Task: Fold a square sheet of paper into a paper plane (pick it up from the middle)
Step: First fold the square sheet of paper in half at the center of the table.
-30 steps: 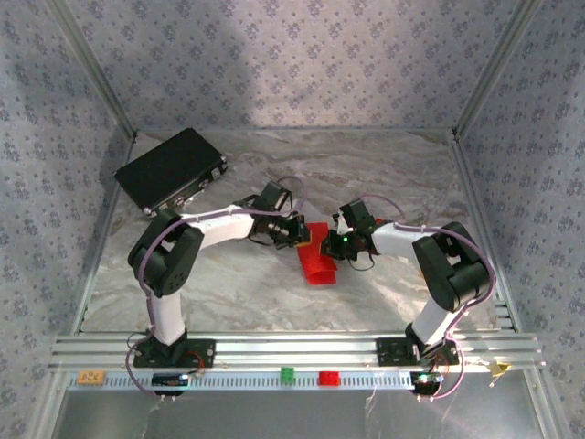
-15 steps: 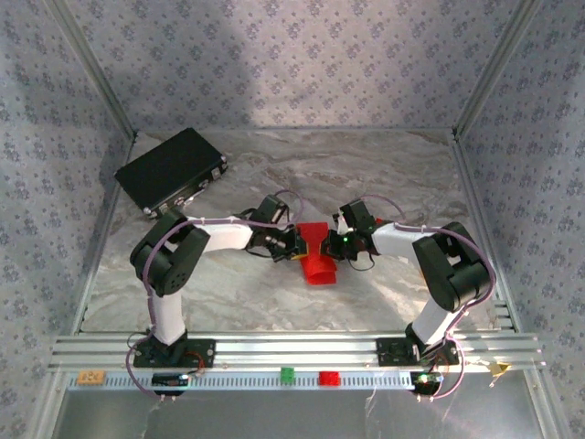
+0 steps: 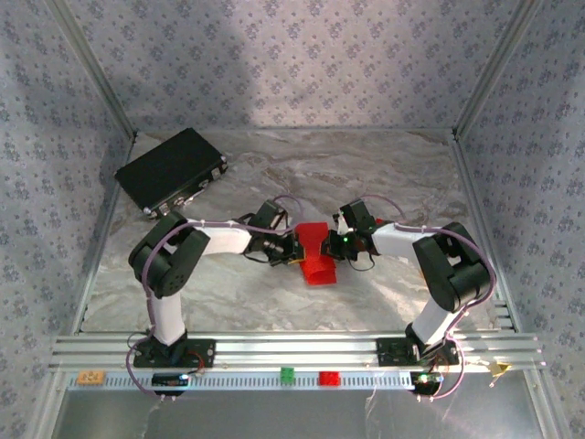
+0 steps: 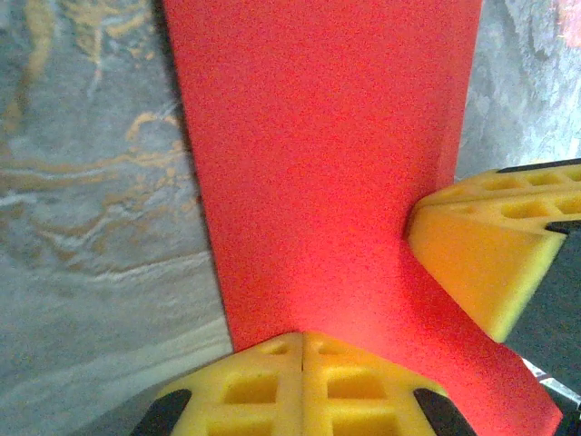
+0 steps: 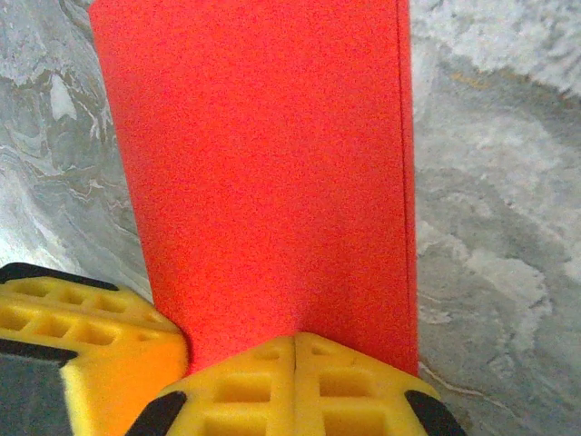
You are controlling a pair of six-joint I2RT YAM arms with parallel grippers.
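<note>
The paper (image 3: 318,263) lies near the middle of the worktop (image 3: 384,174), between the two arms, well apart from the black box (image 3: 172,169) at the far left corner. It is no longer a flat square. It reads as a narrow band running from far to near, and the right wrist view shows a doubled edge down one long side, so at least one lengthwise fold looks done.

The left gripper (image 3: 294,249) meets the band from its left side and the right gripper (image 3: 333,243) from its right, both near the middle of the band's length. Each has its jaws pressed together. In the left wrist view the yellow fingertips (image 4: 263,363) sit closed at the paper's edge, with a finger of the other gripper touching the paper just beside them. The right wrist view shows closed fingertips (image 5: 340,363) in the same way. Whether either gripper pinches a layer or only presses the paper down onto the worktop, I cannot tell.

By my reading the task is at an early to middle stage. There is no pointed nose, no slanted corner folds and no wings to be seen, so the shaping that makes a dart appears to be left. The crease now under the tips probably needs flattening first.

A red block (image 3: 328,377) and a green block (image 3: 287,373) sit on the near rail, away from the work.
</note>
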